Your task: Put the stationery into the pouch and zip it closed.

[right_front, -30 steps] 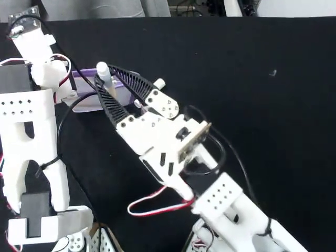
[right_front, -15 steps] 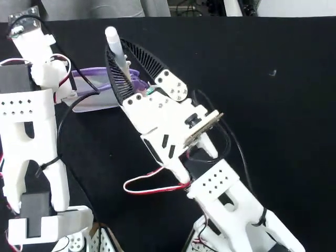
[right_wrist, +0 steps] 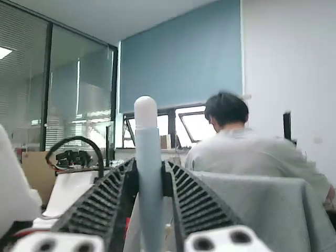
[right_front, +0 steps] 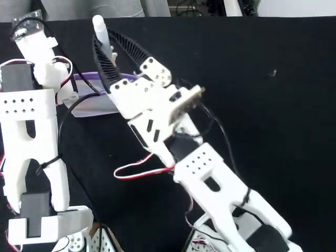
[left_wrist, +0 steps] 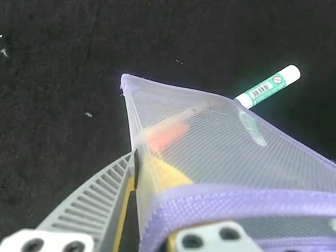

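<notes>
right fingers (right_front: 97,46) clamp a pen (right_front: 101,30) upright, raised over the pouch (right_front: 90,103) at the tabletop's (right_front: 262,105) far left; left fingers (left_wrist: 124,171) pinch the pouch's edge, an orange thing (left_wrist: 165,134) inside it; a glue stick (left_wrist: 268,85) lies just beside it

High cam: fixed overhead, looks down across the black counter (right_front: 273,73). Left wrist cam: v. close on pouch (left_wrist: 220,147), facing counter; high cam shares that pouch. Right wrist cam: tipped up past right hand (right_wrist: 149,165) & pen (right_wrist: 145,115), into room.
</notes>
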`<state>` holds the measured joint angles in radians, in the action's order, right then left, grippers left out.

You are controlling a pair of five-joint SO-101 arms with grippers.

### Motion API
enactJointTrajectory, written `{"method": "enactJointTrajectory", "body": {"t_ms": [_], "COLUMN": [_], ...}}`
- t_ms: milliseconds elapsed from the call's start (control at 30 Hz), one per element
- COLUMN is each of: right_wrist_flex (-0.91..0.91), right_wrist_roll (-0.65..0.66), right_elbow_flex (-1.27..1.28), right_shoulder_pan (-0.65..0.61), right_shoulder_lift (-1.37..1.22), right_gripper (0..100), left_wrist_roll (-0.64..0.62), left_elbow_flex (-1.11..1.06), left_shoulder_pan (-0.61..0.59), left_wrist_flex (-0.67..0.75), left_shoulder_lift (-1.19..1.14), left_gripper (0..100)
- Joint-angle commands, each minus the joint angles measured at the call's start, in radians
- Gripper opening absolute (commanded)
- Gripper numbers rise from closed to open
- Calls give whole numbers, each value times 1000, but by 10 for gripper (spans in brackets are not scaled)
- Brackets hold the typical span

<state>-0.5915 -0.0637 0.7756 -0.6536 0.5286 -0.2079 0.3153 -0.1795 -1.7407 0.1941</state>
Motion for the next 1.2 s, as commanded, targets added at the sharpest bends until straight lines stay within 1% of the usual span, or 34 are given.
{"method": "enactJointTrajectory", "body": {"t_ms": [0,100,200,267,367,467,500,600,667,733,833,967,1033,1100,1167], "right_wrist_flex": [-44,-126,-150,-150,-158,-150,-149,-149,-127,-49,132,468,629,740,792], "right_wrist_roll": [-54,-57,-51,-41,41,87,100,106,109,110,110,110,112,155,245], "right_elbow_flex": [4,114,208,251,302,338,352,363,363,352,305,165,85,16,-19], "right_shoulder_pan": [38,68,71,48,0,-61,-77,-81,-80,-58,12,160,224,279,310], "right_shoulder_lift": [-7,-7,-13,-12,-7,-16,-16,-5,12,58,179,340,377,371,335], "right_gripper": [11,11,14,12,11,26,57,194,258,285,293,293,293,293,293], "left_wrist_roll": [-12,-12,-12,-12,-12,-12,-12,-12,-12,-12,-12,-5,-5,-2,14], "left_elbow_flex": [19,21,27,28,28,28,28,22,27,28,27,25,30,28,28], "left_shoulder_pan": [5,4,4,4,5,4,4,4,4,2,-24,-104,-151,-200,-243], "left_wrist_flex": [20,20,21,26,26,26,26,26,26,26,26,51,61,80,95], "left_shoulder_lift": [8,11,12,12,9,9,9,9,9,9,11,9,9,9,11], "left_gripper": [29,29,29,29,29,29,29,29,29,29,29,29,29,29,29]}}
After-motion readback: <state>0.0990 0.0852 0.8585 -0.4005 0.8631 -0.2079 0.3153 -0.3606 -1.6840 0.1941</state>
